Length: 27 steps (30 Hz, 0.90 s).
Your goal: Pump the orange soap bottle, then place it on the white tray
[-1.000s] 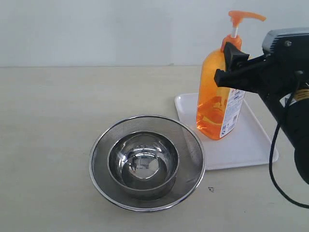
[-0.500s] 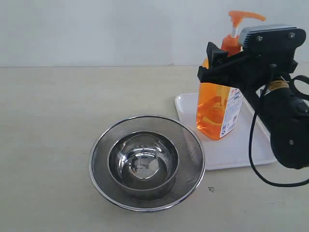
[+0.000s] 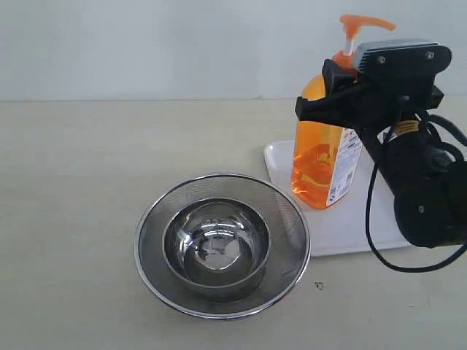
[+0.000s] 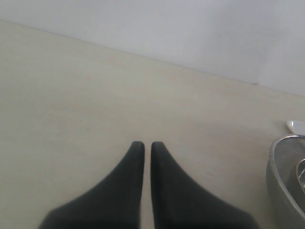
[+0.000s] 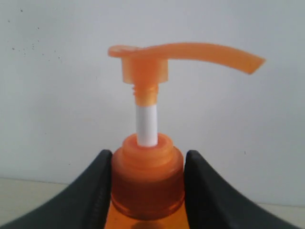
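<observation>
Fingers (image 5: 95,191) of your right claw (image 5: 148,157) were pressed against both sides of the orange collar (image 5: 147,183), so the claw was clamped on the neck of the orange soap bottle (image 3: 321,157). Above the collar, the white stem (image 5: 146,124) stood extended with the pump head (image 5: 181,55) on top of it, untouched, its spout pointing sideways. The right wrist view cut the bottle off just below the collar, so you got only a sliver of its body from there.

From the exterior view, the bottle stood upright with its base on the left part of the white tray (image 3: 350,226). Whether its full weight rested there I could not tell. Your right arm (image 3: 423,197) covered much of the label (image 3: 343,168), whose print was too small to read, and it hid the tray's right edge.

Just left of the tray sat a mesh strainer (image 3: 284,211) with a steel bowl (image 3: 217,251) nested inside it, both on the pale worktop (image 3: 73,182).

Your left claw (image 4: 143,145) was out of the exterior view. Its own camera showed the two fingers drawn together with only a thin slit between them and holding nothing, above bare worktop, with the strainer's rim cut off at the frame edge.
</observation>
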Tool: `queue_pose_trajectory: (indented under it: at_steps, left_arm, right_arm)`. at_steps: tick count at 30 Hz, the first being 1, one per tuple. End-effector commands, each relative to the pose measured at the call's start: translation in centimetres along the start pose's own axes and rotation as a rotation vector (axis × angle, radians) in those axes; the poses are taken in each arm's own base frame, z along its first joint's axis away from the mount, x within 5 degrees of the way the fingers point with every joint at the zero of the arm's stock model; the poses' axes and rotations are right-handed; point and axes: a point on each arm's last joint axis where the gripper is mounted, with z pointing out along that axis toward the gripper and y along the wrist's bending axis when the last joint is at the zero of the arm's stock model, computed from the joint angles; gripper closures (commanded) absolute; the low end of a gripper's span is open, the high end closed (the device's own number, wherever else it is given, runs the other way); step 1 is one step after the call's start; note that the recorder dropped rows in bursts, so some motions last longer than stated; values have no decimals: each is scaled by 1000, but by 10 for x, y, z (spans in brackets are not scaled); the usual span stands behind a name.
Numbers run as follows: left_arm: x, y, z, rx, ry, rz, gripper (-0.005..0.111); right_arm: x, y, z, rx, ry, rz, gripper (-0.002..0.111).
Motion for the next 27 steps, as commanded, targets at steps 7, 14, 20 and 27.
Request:
queue_pose_trajectory:
  at_steps: [7, 14, 20, 27]
  left_arm:
    - [0, 0, 0, 2, -11, 7, 102]
    - [0, 0, 0, 2, -11, 7, 102]
    - [0, 0, 0, 2, -11, 7, 102]
    - [0, 0, 0, 2, -11, 7, 102]
  right_arm:
    - [-26, -5, -1, -78, -16, -40, 108]
    - [-58, -35, -6, -142, -22, -52, 108]
    - [-75, -52, -2, -333, -9, -63, 108]
    - [-95, -66, 5, -538, 41, -79, 108]
